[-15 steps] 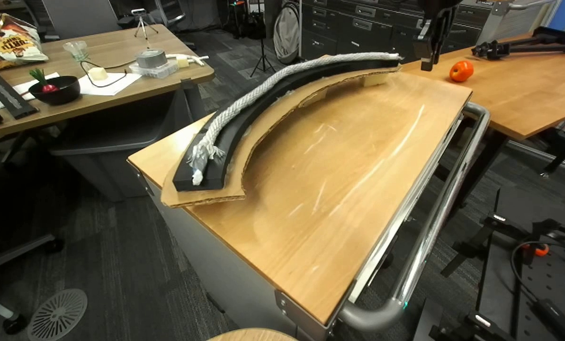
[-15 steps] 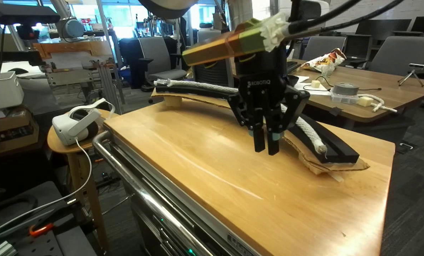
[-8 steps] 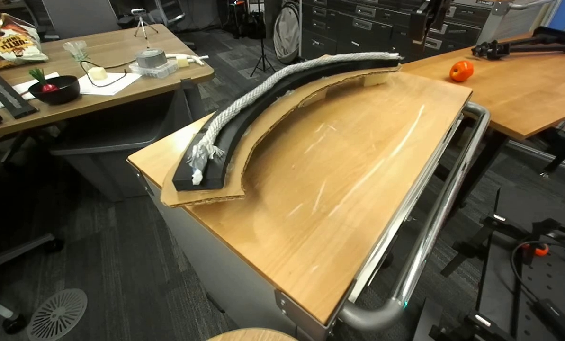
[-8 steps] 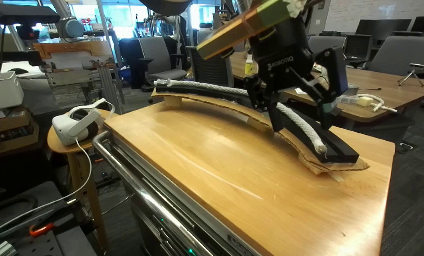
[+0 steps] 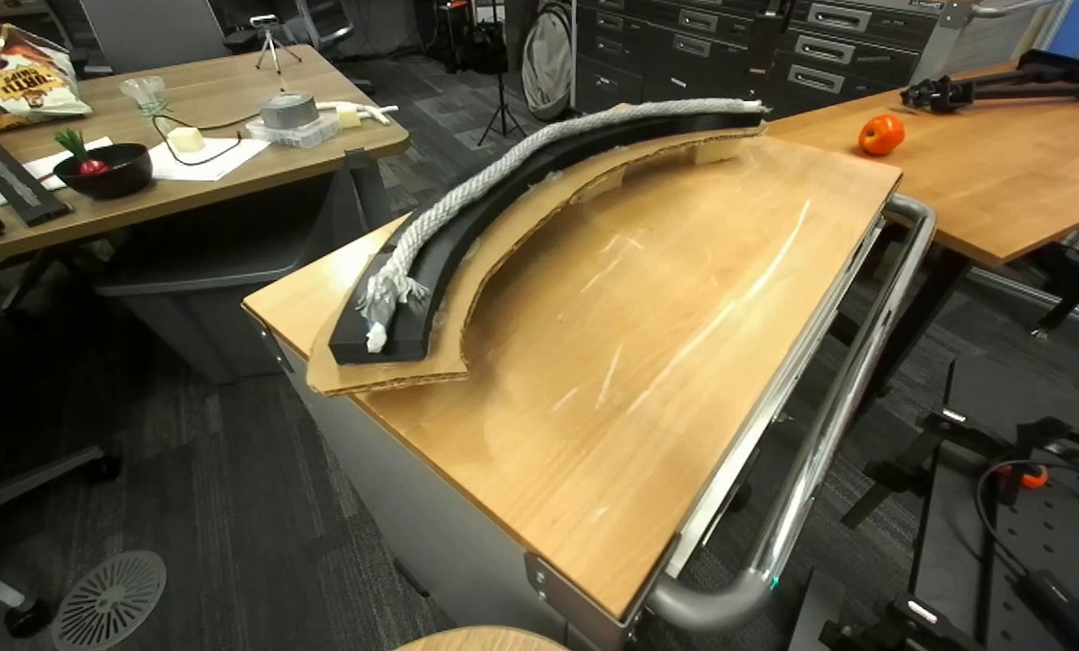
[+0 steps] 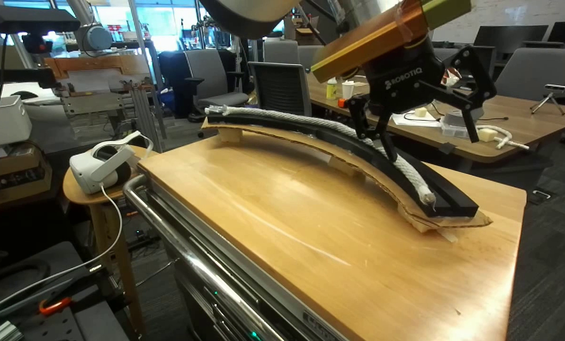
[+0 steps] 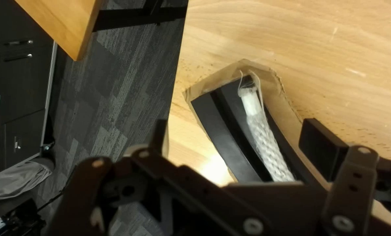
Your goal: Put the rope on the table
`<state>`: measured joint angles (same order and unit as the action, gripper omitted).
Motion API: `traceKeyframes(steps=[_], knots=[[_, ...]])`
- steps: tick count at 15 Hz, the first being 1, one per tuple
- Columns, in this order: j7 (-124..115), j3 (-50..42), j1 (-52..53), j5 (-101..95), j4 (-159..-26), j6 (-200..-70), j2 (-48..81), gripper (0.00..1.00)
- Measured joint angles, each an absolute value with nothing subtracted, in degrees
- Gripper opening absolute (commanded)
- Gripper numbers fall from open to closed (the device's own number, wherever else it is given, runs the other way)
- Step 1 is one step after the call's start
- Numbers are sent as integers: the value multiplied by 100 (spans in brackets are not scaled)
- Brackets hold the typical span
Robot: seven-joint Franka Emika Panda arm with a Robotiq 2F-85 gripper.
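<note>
Upper right in exterior view, gripper (image 6: 432, 143) hangs spread wide, holds nothing; looks pre-grasp; next: lower astride rope (image 6: 329, 124), pinch, lift.

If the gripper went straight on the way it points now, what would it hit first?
Probably the rope near one end, on the black curved strip: in the wrist view both show between the open jaws of the gripper. Depth is unclear, so one jaw might touch the cardboard first.

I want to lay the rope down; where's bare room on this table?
On the table, a broad bare patch lies between the cardboard and the metal rail. Crowded opposite the rail: black strip and rope on the cardboard, open gripper above.
</note>
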<state>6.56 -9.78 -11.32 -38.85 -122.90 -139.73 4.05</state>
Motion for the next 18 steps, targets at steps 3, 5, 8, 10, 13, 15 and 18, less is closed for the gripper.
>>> traceKeyframes(steps=[3,5,8,10,13,15,18], knots=[[618,-985,-1132,-3944,-12313,-13966,427,100],[501,-1024,-1132,-4204,-12302,-13962,482,100],[505,-1091,-1135,-4257,-12225,-13957,640,100],[553,-1095,-1136,-4226,-12139,-13870,776,97],[644,-1094,-1136,-4139,-11984,-13761,993,70],[733,-1093,-1136,-4072,-11828,-13621,1150,53],[865,-1093,-1136,-3907,-11600,-13448,1356,30]])
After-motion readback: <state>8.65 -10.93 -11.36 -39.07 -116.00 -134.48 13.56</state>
